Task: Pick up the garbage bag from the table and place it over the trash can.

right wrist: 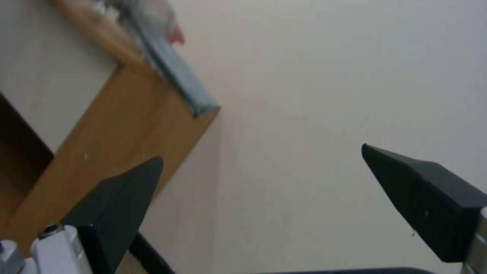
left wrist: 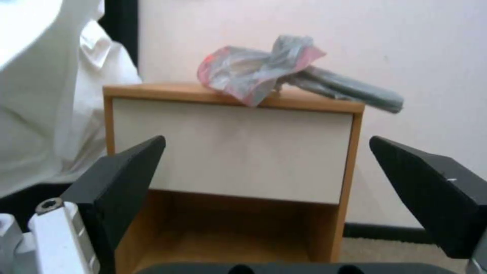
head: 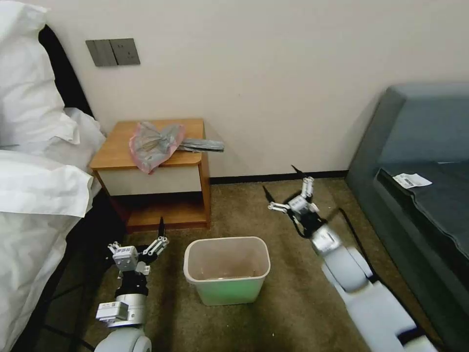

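Garbage bag (head: 155, 143) lies crumpled on the table (head: 117, 146), upper left of frame; my left gripper (head: 146, 239) and right gripper (head: 286, 188) hang spread wide near the trash can (head: 227, 271).

Garbage bag (head: 155, 142) on table (head: 115, 149), behind trash can (head: 227, 269).

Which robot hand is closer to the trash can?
Left. The left gripper hovers open just beside the trash can, on the bed side. The right gripper hangs open farther off, beyond it toward the wall, away from the table.
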You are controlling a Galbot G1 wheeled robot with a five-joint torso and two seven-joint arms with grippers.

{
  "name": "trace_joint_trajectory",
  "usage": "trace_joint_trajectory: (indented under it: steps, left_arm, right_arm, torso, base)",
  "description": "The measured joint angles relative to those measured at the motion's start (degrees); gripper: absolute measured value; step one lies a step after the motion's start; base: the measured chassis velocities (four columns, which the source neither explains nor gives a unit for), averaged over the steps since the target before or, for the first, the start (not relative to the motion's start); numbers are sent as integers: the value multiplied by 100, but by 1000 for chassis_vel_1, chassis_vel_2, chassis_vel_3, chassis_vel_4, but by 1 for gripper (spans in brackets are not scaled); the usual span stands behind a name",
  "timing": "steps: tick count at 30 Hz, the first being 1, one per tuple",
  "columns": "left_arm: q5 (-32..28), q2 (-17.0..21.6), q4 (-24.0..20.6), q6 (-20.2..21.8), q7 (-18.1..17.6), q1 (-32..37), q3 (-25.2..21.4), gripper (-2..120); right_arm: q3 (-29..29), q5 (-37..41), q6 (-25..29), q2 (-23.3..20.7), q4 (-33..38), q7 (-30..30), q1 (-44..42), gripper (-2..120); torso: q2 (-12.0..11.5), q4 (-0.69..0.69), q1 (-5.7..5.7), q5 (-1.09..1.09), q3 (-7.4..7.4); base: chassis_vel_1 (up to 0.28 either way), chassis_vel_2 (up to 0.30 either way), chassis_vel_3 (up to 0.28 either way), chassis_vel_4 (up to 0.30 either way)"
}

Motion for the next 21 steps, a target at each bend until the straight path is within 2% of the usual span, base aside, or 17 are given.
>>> trace_joint_trajectory:
  steps: [2,5,9,10,17,20,21]
  left_arm:
    - [0,-2,33,3,-6,-22,0,100]
    - [-2,-38,187,20,-23,-131,-2,100]
    - [-2,-87,275,28,-24,-193,7,100]
    - [-2,-123,324,27,-24,-218,9,100]
    - [-3,-211,451,8,-24,-268,13,100]
    - [2,-303,510,0,-25,-310,24,100]
    - [2,-303,510,0,-25,-310,24,100]
  right_arm:
    - [-196,8,-82,-10,-194,0,265,100]
    - [-916,-13,-185,35,-923,9,1287,100]
    - [-1372,-110,-191,144,-1456,11,1838,100]
    - [-1656,-197,-177,246,-1825,10,2198,100]
    - [-2236,-329,-183,550,-2508,-5,2937,100]
    - [-2770,-464,-172,861,-3279,80,3618,100]
    - [-2770,-464,-172,861,-3279,80,3618,100]
  torso:
    - [0,1,0,1,0]
    - [0,1,0,0,0]
    - [0,3,0,0,0]
    - [0,2,0,1,1]
    - [0,3,0,0,0]
    - [0,2,0,0,0]
    - [0,2,0,0,0]
  base:
    - [0,0,0,0]
    - [0,0,0,0]
    - [0,0,0,0]
    - [0,0,0,0]
    - [0,0,0,0]
    - [0,0,0,0]
    - [0,0,0,0]
